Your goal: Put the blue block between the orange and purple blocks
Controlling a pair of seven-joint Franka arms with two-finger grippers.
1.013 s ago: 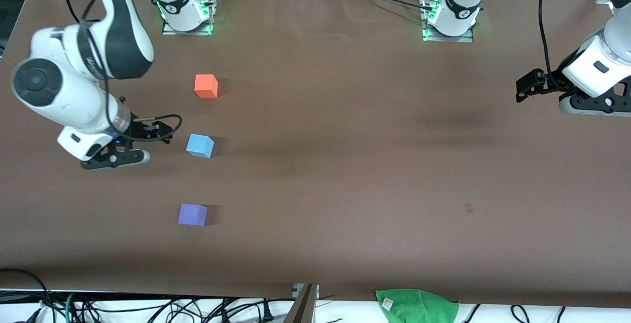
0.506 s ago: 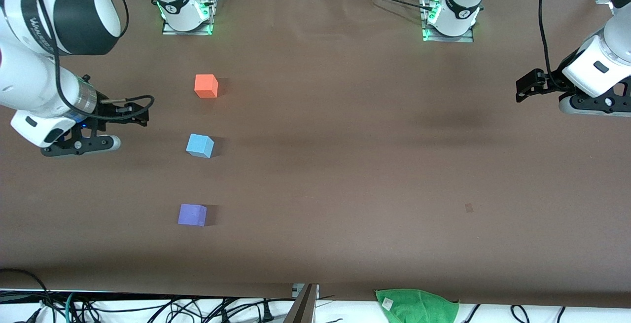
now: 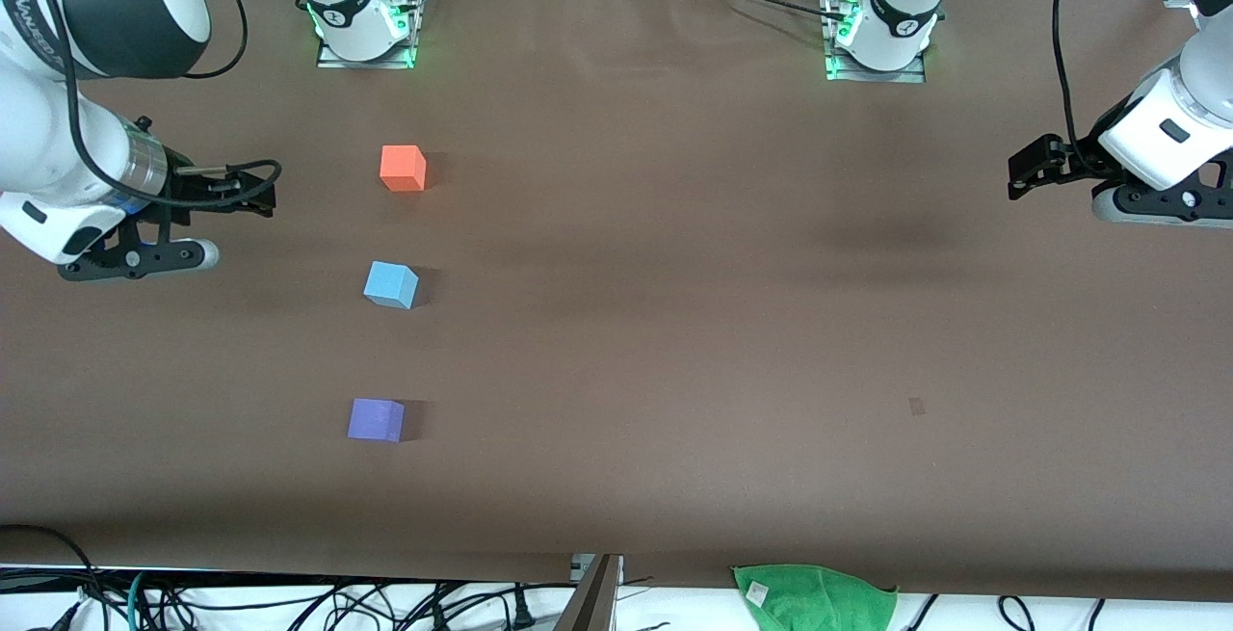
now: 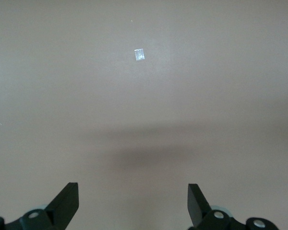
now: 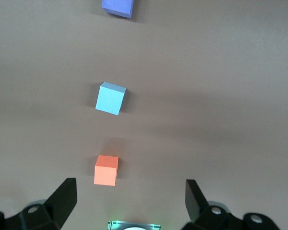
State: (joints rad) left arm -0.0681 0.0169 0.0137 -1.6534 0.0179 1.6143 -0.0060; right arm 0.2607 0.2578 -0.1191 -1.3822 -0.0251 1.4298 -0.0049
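- Three cubes sit in one row on the table, toward the right arm's end: orange block farthest from the front camera, blue block in the middle, purple block nearest
- We judge the placement done: blue lies between the other two, well apart from each and held by nothing; at most parking the arms is left
- Blue block is a cube, so we note no long axis; it rests flat on one face, turned slightly about the vertical against the row, one corner edge facing the front camera
- Right gripper hangs empty, jaws spread wide, over bare table off to the side of the row
- Left gripper waits over the left arm's end, fingers apart, empty
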